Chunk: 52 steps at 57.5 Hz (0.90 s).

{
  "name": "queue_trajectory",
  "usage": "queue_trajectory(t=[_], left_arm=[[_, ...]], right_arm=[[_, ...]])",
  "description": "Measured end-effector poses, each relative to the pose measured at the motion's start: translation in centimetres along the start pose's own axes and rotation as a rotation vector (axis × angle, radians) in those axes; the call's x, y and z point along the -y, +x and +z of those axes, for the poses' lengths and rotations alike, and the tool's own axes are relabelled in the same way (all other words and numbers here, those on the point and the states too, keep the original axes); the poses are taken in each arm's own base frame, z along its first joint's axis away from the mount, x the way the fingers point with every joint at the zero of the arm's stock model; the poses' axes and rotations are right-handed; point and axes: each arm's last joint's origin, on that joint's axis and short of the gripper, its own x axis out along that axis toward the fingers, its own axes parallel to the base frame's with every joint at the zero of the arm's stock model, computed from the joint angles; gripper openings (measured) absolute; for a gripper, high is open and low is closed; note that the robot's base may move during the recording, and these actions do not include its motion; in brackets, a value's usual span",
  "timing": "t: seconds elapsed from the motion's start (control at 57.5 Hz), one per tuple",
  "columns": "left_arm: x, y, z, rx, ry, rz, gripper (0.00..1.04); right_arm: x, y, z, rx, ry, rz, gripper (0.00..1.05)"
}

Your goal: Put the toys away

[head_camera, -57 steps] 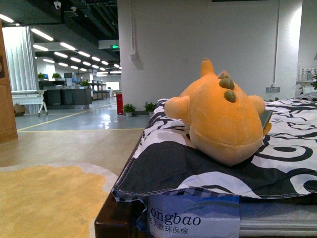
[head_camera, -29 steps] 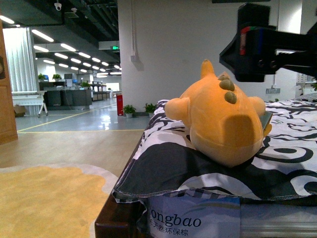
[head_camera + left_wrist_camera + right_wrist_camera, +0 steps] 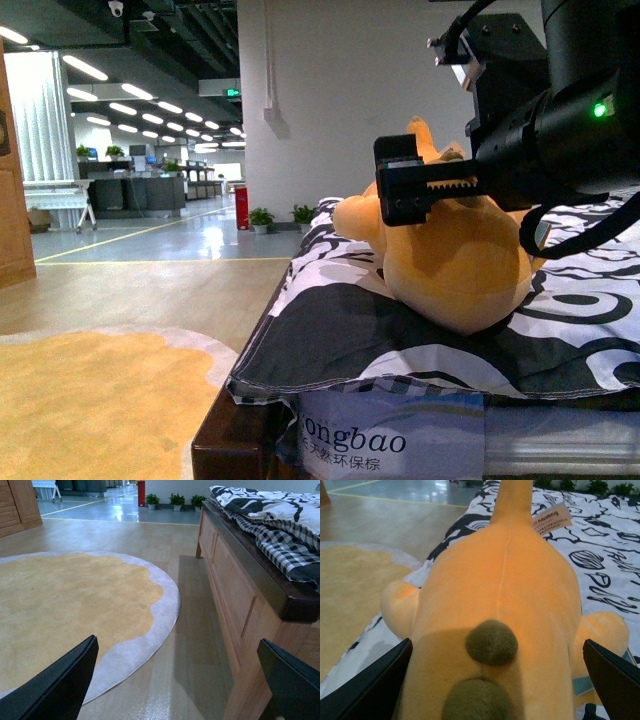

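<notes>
**A:** Entry: where do things stand?

**B:** The plush toy (image 3: 450, 260) lies on the black-and-white duvet (image 3: 330, 330), close to the bed's near edge. The right gripper (image 3: 425, 188) hangs over the toy's back with its jaws spread wide, one finger to each side. I see no contact in the wrist view. The left gripper (image 3: 175, 680) is also spread and empty, low over the floor beside the bed frame (image 3: 235, 595).

**A:** Failure modes?

**B:** Three, all my own judgement.
1. The body is broad, rounded and soft. If the jaws close high on the back, they may catch only a fold of fabric, and the toy slips out on the lift.
2. If the gripper goes down too deep, the fingers trap the duvet with the toy and the bedding comes up too.
3. An off-centre approach nudges the toy sideways, and this near the edge it could roll off onto the floor.

**A:** Mitigation?

**B:** Centre on the back seam by the olive bumps (image 3: 491, 642).
</notes>
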Motion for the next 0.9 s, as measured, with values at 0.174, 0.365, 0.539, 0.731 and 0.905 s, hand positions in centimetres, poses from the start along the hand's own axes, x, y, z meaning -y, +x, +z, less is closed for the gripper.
queue_trajectory(t=[0.174, 0.365, 0.539, 0.731, 0.905], left_arm=[[0.0, 0.0, 0.0, 0.0, 0.0, 0.0, 0.99], [0.0, 0.0, 0.0, 0.0, 0.0, 0.0, 0.99], [0.0, 0.0, 0.0, 0.0, 0.0, 0.0, 0.99], [0.0, 0.0, 0.0, 0.0, 0.0, 0.0, 0.99], [0.0, 0.0, 0.0, 0.0, 0.0, 0.0, 0.99]], right_arm=[[0.5, 0.6, -1.4, -0.052, 0.023, -0.003, 1.04], [-0.2, 0.2, -3.5, -0.1, 0.047, 0.052, 1.04], [-1.0, -0.1, -3.7, -0.099, 0.052, 0.071, 0.81], [-1.4, -1.0, -2.7, -0.073, 0.061, 0.093, 0.55], [-0.5, -3.0, -0.1, -0.021, 0.106, 0.153, 0.28]])
